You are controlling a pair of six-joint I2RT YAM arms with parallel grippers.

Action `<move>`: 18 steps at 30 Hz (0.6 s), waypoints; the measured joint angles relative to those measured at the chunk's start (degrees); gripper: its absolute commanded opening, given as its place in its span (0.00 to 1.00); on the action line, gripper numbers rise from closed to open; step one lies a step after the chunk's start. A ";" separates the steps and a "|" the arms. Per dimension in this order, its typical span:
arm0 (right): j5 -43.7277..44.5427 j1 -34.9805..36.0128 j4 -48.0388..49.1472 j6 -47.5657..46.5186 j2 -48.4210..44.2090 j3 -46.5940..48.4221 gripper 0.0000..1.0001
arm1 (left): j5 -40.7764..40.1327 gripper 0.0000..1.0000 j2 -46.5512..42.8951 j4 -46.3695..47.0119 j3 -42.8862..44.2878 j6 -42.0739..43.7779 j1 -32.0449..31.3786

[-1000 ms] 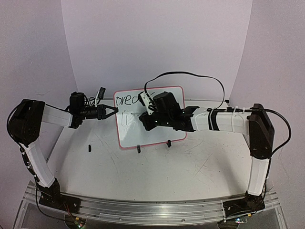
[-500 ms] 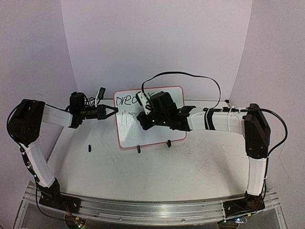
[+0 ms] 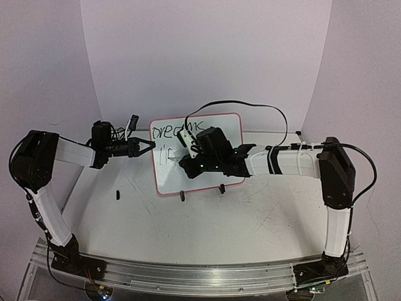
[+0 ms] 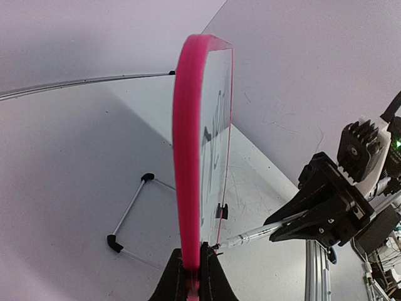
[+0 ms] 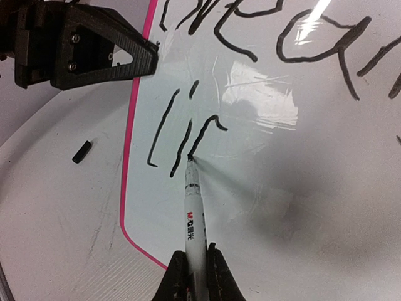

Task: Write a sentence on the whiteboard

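Observation:
The whiteboard (image 3: 168, 179), white with a pink frame (image 4: 188, 157), stands tilted on the table. My left gripper (image 3: 149, 145) is shut on its left edge, jaws pinching the frame (image 4: 192, 254). My right gripper (image 3: 187, 160) is shut on a white marker (image 5: 193, 213), whose black tip touches the board (image 5: 282, 188) at the foot of a curved stroke. The sentence (image 5: 250, 37) shows a top line of black letters; below it are the first strokes of a second line (image 5: 182, 138). The marker (image 4: 257, 234) also shows from the left wrist.
A small black marker cap (image 3: 116, 194) lies on the table left of the board. Two black clip feet (image 3: 182, 196) hold the board's lower edge. A wire stand (image 4: 128, 213) props the board from behind. The table is scuffed.
My right arm has slid left and lower across the board, uncovering more of the top line. A new stroke has appeared on the second line. The left arm has stayed still.

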 measured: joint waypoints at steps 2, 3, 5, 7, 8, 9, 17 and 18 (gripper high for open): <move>-0.18 0.26 -0.02 0.19 0.00 -0.79 0.00 | -0.02 0.00 0.00 -0.01 0.00 0.00 0.00; -0.23 0.34 -0.01 0.29 0.00 -1.20 0.00 | -0.04 0.00 0.00 -0.02 0.00 0.01 0.00; -0.17 0.50 -0.10 0.48 0.00 -1.80 0.00 | -0.07 0.00 0.00 -0.06 0.00 0.02 0.00; 0.23 0.66 -0.14 0.59 -0.01 -1.98 0.00 | -0.08 0.00 0.00 -0.07 0.00 0.02 0.00; 0.49 0.71 -0.15 0.61 -0.02 -1.99 0.00 | -0.09 0.00 0.00 -0.07 0.00 0.02 0.00; 0.69 0.72 -0.18 0.62 -0.05 -1.99 0.00 | -0.10 0.00 0.00 -0.07 0.00 0.02 0.00; 2.42 0.72 -1.00 0.55 -0.31 -1.42 0.00 | -0.27 0.00 0.00 -0.11 0.00 0.04 0.00; 2.68 0.71 -1.12 0.54 -0.31 -1.14 0.00 | -0.28 0.00 0.00 -0.14 0.00 0.04 0.00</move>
